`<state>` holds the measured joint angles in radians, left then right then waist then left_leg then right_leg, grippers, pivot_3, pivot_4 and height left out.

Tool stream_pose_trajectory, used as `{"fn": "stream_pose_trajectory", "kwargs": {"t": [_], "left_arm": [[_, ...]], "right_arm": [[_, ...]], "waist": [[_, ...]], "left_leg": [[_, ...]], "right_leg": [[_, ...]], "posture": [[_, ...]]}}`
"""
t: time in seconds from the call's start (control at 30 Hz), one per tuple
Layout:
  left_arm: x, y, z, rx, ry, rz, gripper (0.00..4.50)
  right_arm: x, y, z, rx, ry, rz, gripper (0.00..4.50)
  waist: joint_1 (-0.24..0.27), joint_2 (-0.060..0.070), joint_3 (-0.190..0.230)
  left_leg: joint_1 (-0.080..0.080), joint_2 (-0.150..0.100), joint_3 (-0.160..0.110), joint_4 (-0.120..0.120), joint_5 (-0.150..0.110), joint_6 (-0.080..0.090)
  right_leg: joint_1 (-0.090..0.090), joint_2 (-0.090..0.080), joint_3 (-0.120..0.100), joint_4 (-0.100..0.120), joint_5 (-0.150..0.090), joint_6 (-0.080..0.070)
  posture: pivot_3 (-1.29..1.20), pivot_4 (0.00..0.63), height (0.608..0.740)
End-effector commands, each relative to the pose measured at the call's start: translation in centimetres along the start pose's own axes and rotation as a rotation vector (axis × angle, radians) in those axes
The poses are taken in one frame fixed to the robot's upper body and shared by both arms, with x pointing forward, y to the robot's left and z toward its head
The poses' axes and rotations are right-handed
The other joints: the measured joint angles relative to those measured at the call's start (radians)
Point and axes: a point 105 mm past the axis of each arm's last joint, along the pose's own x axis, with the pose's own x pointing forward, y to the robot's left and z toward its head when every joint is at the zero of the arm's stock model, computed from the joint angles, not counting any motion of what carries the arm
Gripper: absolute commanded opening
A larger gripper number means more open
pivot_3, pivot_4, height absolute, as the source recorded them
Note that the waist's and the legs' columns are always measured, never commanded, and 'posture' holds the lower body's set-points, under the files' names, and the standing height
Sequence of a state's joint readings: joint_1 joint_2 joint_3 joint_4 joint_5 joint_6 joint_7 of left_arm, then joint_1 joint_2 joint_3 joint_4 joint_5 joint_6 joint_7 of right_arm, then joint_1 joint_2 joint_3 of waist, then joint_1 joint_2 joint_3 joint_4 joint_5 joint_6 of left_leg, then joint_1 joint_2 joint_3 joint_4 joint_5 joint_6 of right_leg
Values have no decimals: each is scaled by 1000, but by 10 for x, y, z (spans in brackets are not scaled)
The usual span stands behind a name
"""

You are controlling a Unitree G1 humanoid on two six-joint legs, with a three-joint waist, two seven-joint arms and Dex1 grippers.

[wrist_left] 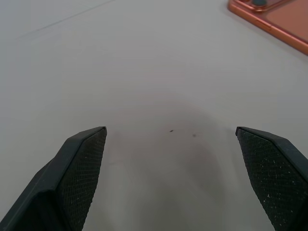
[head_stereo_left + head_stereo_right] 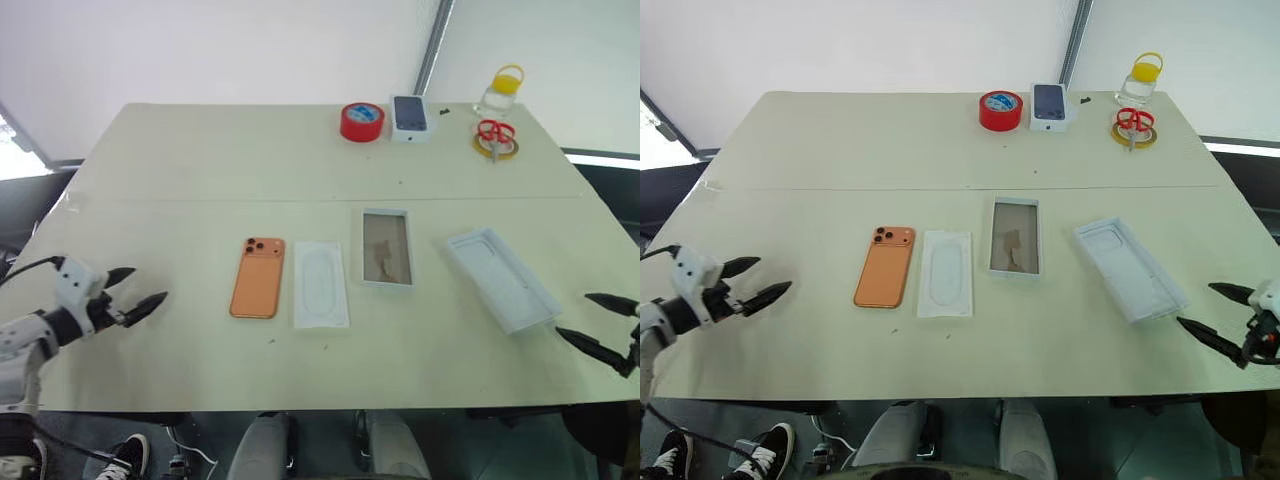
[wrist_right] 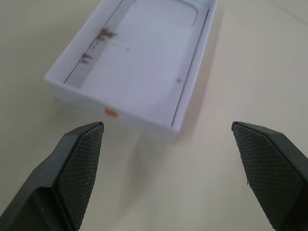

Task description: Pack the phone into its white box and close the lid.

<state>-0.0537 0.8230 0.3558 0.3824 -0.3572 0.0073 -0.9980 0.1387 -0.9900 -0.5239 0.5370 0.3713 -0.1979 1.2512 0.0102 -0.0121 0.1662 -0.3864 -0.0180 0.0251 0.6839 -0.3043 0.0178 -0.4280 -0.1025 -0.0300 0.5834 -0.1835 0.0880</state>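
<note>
The orange phone (image 2: 259, 277) lies back up on the table, camera lenses at its far end; its corner (image 1: 274, 19) shows in the left wrist view. The white box (image 2: 387, 247), brown floor showing, sits right of a flat white insert (image 2: 321, 283). The lid (image 2: 502, 278) lies inside up and angled, further right, and also appears in the right wrist view (image 3: 139, 62). My left gripper (image 2: 133, 291) hovers open near the table's front left edge, well left of the phone. My right gripper (image 2: 598, 322) is open at the front right, just past the lid's near end.
At the table's far edge stand a red tape roll (image 2: 362, 121), a small dark-topped white box (image 2: 410, 117), red scissors on a yellow ring (image 2: 495, 139) and a clear bottle with a yellow cap (image 2: 502, 91). A seam (image 2: 300, 200) crosses the cream table.
</note>
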Motion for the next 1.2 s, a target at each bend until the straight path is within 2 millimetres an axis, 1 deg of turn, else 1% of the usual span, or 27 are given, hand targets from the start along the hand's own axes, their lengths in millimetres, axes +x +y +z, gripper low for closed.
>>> {"fn": "stream_pose_trajectory", "kwargs": {"t": [0.03, 0.2, 0.3, 0.43, 0.53, 0.67, 0.9, 0.97, 1.03, 1.1, 1.2], "left_arm": [[0, 4, 25, 84, -89, 16, 4500], [10, 0, 33, 100, -105, 22, 4500], [10, 6, 38, 81, -125, 47, 4500], [10, 6, 39, 72, -124, 47, 4500], [12, 4, 39, 70, -119, 34, 4500], [15, -4, 44, 64, -137, 10, 4500], [19, -9, 45, 82, -131, -11, 4500], [23, -11, 47, 76, -130, -18, 4500], [27, -16, 52, 79, -137, -38, 4500], [33, -24, 60, 70, -156, -67, 4500], [47, -47, 66, 19, -117, -149, 4500]], "right_arm": [[-4, -11, 19, -37, -50, -23, 4445], [6, -9, 24, -36, -62, -4, 4445], [8, -9, 25, -47, -59, -1, 4445], [12, -10, 30, -56, -75, -12, 4445], [15, -8, 32, -56, -85, -5, 4445], [19, 4, 31, -60, -79, 37, 4445], [17, 2, 37, -67, -86, 26, 4445], [18, 1, 43, -83, -100, 29, 4445], [23, 0, 55, -113, -126, 34, 4445], [33, 6, 76, -153, -173, 60, 4445], [55, 23, 101, -218, -235, 111, 4445]], "waist": [[0, 0, 0], [3, 0, 0], [3, 1, 0], [2, 1, 0], [1, 1, 0], [2, 1, 0], [2, 1, 0], [2, 1, 0], [2, 1, 1], [2, 1, 1], [2, 1, 1]], "left_leg": [[0, 0, 0, 0, 0, 0], [0, 0, 0, 0, 0, 0], [0, 0, 0, 0, 0, 0], [0, 0, 0, 0, 0, 0], [0, 0, 0, 0, 0, 0], [0, 0, 0, 0, 0, 0], [0, 0, 0, 0, 0, 0], [0, 0, 0, 0, 0, 0], [0, 0, 0, 0, 0, 0], [0, 0, 0, 0, 0, 0], [0, 0, 0, 0, 0, 0]], "right_leg": [[0, 0, 0, 0, 0, 0], [0, 0, 0, 0, 0, 0], [0, 0, 0, 0, 0, 0], [0, 0, 0, 0, 0, 0], [-1, 0, 0, 0, 0, 0], [-1, 0, 0, 0, 0, 0], [-1, 0, 0, 0, 0, 0], [-1, 0, 0, 0, 0, 0], [-1, 0, 0, 0, 0, 0], [-1, 0, 1, 0, 0, 0], [-1, 0, 1, 0, 0, 0]], "posture": [[0, 150, 740], [0, 150, 740], [0, 150, 740], [0, 150, 740], [0, 150, 740], [0, 150, 740], [0, 150, 740], [0, 150, 740], [0, 150, 740], [0, 150, 740], [0, 150, 740]]}}
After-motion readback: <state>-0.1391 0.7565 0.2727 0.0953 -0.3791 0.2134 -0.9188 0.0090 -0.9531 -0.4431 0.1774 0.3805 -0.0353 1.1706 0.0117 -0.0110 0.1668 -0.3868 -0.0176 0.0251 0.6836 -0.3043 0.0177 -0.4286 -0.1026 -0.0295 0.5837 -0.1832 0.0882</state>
